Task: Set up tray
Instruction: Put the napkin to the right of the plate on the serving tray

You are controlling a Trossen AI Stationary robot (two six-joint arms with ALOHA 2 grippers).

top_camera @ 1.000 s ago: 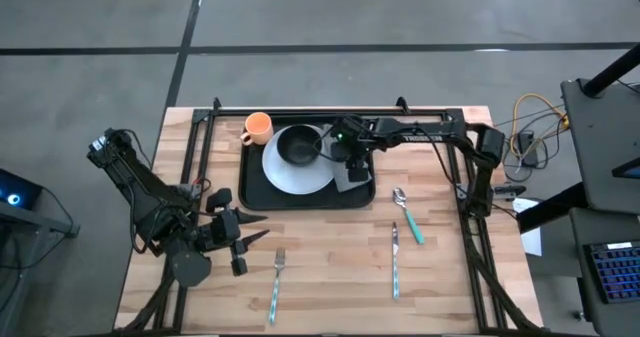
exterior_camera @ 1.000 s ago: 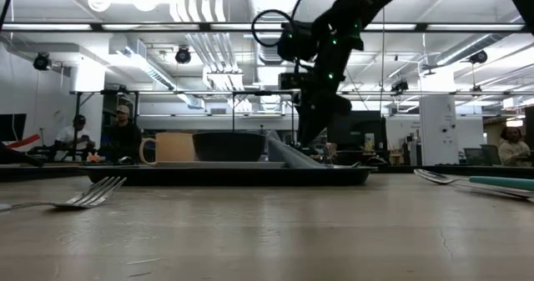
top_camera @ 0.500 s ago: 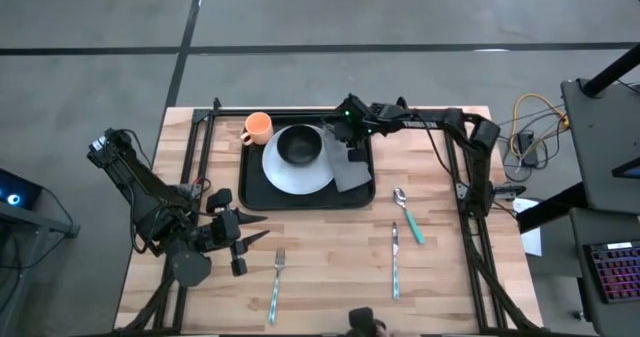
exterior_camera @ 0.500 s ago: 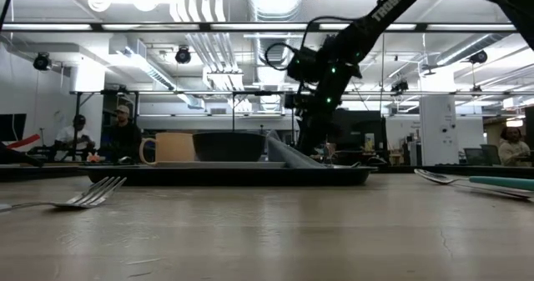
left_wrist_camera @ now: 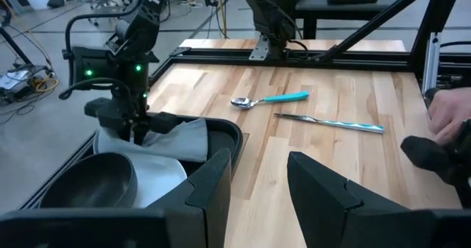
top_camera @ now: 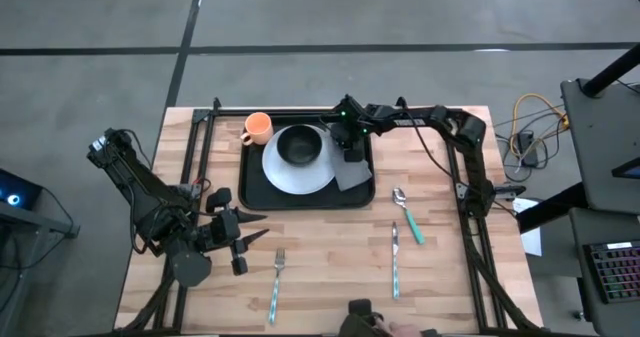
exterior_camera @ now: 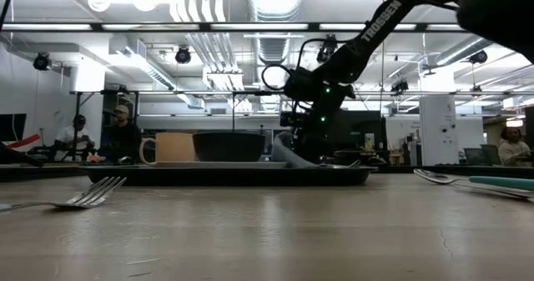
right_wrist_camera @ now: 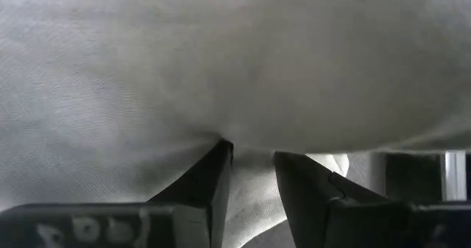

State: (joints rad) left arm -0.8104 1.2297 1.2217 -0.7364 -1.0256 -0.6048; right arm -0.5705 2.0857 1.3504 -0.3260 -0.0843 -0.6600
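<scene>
The large black rectangular tray (top_camera: 255, 192) with rounded corners and a raised rim lies at the far middle of the pale wooden slatted table (top_camera: 320, 267). On it sits a round white plate (top_camera: 290, 175) carrying a dark round bowl (top_camera: 299, 146), and an orange mug (top_camera: 257, 128) stands at the tray's far left corner. A grey folded cloth napkin (top_camera: 352, 170) lies along the tray's right side, partly over the plate's edge.

The right gripper (top_camera: 351, 147) is down over the napkin's far end; its wrist view shows the two dark fingers (right_wrist_camera: 213, 178) narrowly apart with grey cloth seen between them, but they are not clamped on the napkin. In the low view the right gripper (exterior_camera: 304, 148) stands just above the tray with the napkin rising to it.

On the bare wood to the right of the tray lie a metal spoon with a teal handle (top_camera: 407, 217) and a metal knife with a teal handle (top_camera: 394, 262); a metal fork with a teal handle (top_camera: 276, 285) lies nearer the front left.

The left gripper (top_camera: 248, 235) waits above the table's left front, fingers spread apart and holding nothing. A person's hand (left_wrist_camera: 449, 119) shows at the table's front edge
</scene>
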